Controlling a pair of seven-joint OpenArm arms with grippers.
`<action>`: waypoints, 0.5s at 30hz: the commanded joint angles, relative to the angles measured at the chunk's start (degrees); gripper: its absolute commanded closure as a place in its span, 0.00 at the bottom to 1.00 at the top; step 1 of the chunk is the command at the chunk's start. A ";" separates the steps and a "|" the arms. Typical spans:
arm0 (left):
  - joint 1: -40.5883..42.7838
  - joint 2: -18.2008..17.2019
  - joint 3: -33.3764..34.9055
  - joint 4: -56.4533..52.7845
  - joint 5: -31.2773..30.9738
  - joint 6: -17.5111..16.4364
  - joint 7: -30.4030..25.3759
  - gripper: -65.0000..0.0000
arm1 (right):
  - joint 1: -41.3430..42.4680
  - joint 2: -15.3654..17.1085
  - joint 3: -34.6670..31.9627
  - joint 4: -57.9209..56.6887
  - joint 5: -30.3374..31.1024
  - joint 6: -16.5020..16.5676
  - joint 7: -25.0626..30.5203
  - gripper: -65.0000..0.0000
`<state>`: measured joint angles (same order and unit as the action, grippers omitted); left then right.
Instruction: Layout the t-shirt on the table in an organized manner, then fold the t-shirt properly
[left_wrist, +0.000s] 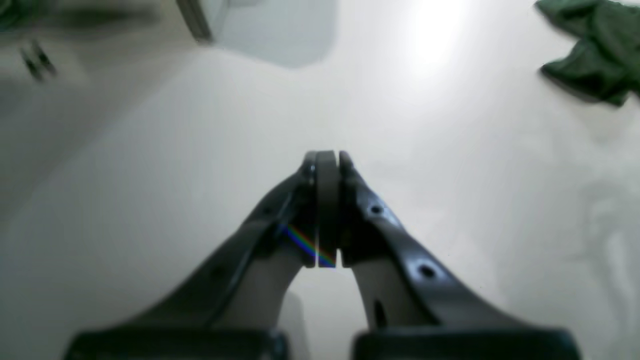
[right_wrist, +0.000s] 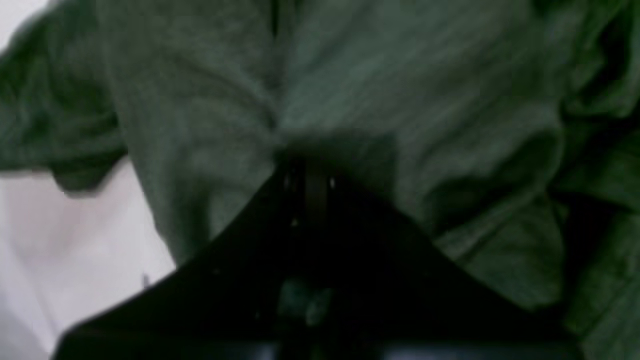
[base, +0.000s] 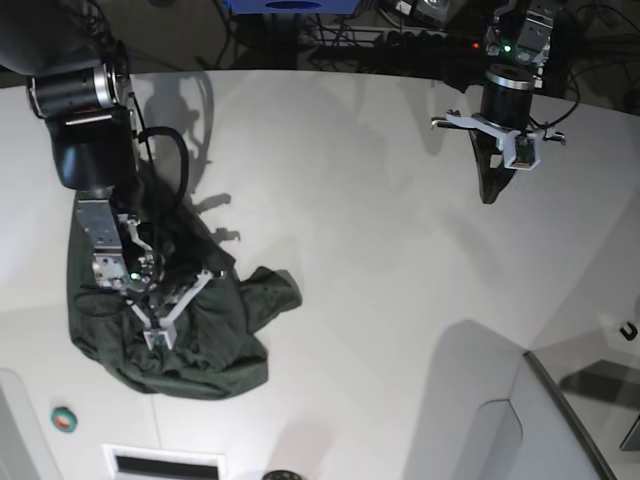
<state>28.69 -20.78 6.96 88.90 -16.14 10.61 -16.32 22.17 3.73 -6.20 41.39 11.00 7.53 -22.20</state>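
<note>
The dark green t-shirt (base: 200, 350) lies crumpled in a heap on the left of the white table (base: 350, 250). My right gripper (base: 155, 335) points down into the heap. In the right wrist view the right gripper (right_wrist: 310, 162) is shut, with a fold of the t-shirt (right_wrist: 390, 85) bunched at its tips. My left gripper (base: 490, 190) hangs shut and empty over the far right of the table, well away from the cloth. The left wrist view shows the left gripper (left_wrist: 327, 156) with jaws pressed together above bare table (left_wrist: 150, 175), and a corner of the t-shirt (left_wrist: 595, 50) at top right.
A raised grey-white panel (base: 560, 420) with a dark edge stands at the front right, and shows as the panel (left_wrist: 270, 30) in the left wrist view. A small teal round thing (base: 64, 419) and a white slotted piece (base: 165, 465) sit at the front left. Cables run behind the table.
</note>
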 joint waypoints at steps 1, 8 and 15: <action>-0.07 1.04 0.38 1.16 1.59 -0.37 -1.40 1.00 | 0.64 -0.87 -0.09 -0.11 -0.32 0.25 -2.55 1.00; -3.15 6.14 0.99 2.39 4.05 -0.37 -1.13 1.00 | -10.09 -2.98 -8.62 8.94 -0.32 0.25 -2.99 1.00; -7.46 6.05 8.03 1.95 4.05 -0.37 -1.05 1.00 | -21.43 -3.16 -14.42 24.33 -0.24 0.07 -2.99 1.00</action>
<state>21.34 -14.31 15.31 90.15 -12.10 9.82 -15.73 0.71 0.03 -20.82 66.04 11.70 7.97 -22.13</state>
